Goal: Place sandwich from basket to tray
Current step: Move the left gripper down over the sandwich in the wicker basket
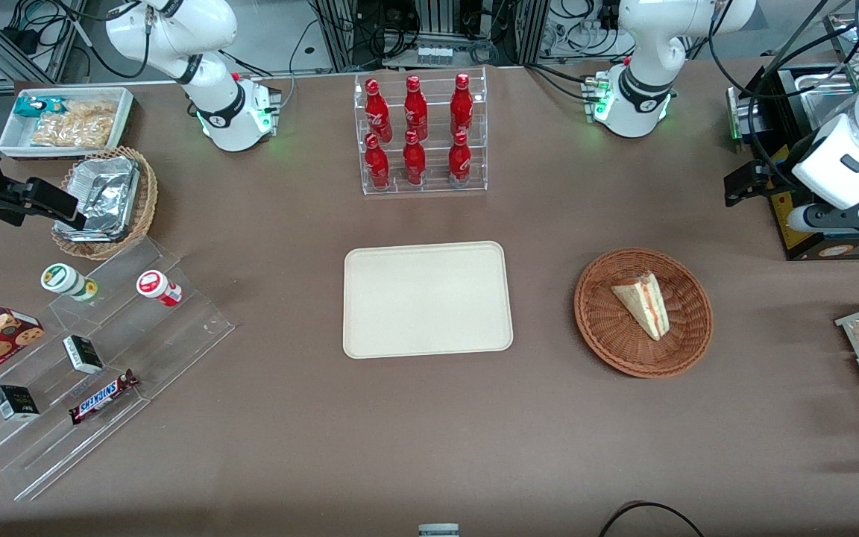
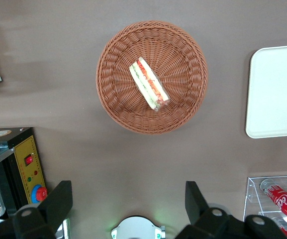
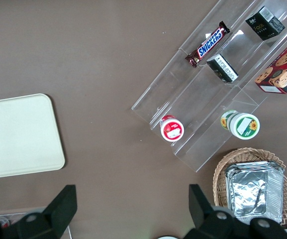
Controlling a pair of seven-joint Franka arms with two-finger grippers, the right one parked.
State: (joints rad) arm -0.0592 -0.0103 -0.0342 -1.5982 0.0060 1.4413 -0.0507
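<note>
While sandwich lies basketed, open pincer hangs above.

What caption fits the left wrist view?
Open gripper hovers above a sandwich in its basket, tray bare.

Your front view looks steeply down the whole worktop; both wrist views face straight down from high up, sharing the tray.

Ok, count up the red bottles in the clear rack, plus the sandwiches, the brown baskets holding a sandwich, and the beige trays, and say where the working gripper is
Red bottles: 6
Sandwich: 1
Basket: 1
Tray: 1
Total: 9
The gripper hangs open above the table, farther from the front camera than the basket.
</note>
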